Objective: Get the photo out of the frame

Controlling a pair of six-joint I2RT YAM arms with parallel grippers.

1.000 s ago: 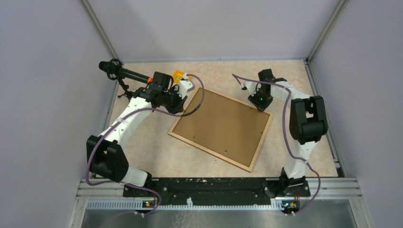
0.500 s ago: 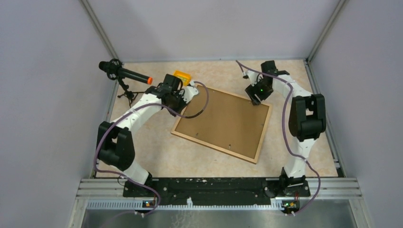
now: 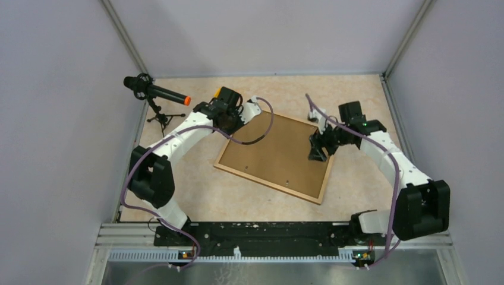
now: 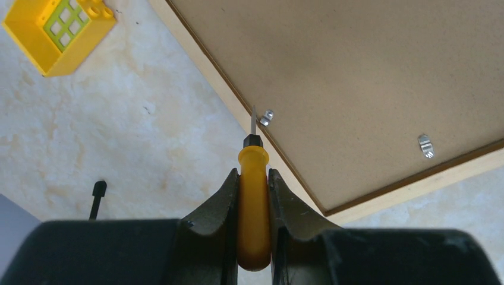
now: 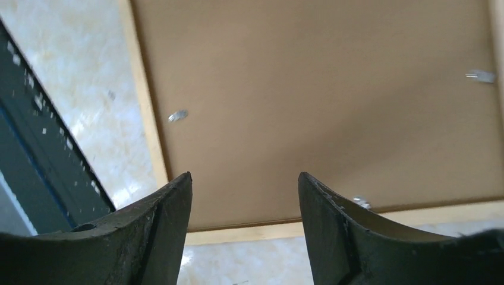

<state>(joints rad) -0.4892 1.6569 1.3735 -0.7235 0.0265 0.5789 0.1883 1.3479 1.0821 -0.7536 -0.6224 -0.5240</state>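
While the frame (image 3: 276,155) lies back-up in the top view, long axis roughly left to right, which arm leads? — Mei

Left. The left gripper (image 3: 241,114) is at the left edge and the right gripper (image 3: 317,152) is over the right edge. The photo isn't visible, presumably face-down under the fibreboard. — Tom

Left wrist? — Mei

Clamped on a yellow-handled screwdriver (image 4: 254,196): smooth plastic grip, thin steel blade aimed at a bent metal tab (image 4: 267,117) just ahead by the wood rim. Second tab (image 4: 425,146) is off right, yellow toy block (image 4: 56,29) on the marbled table (image 4: 136,136). — Tom

Right wrist? — Mei

Jaws spread, nothing between them. Matte board below, small tab (image 5: 178,115) ahead-left. — Tom
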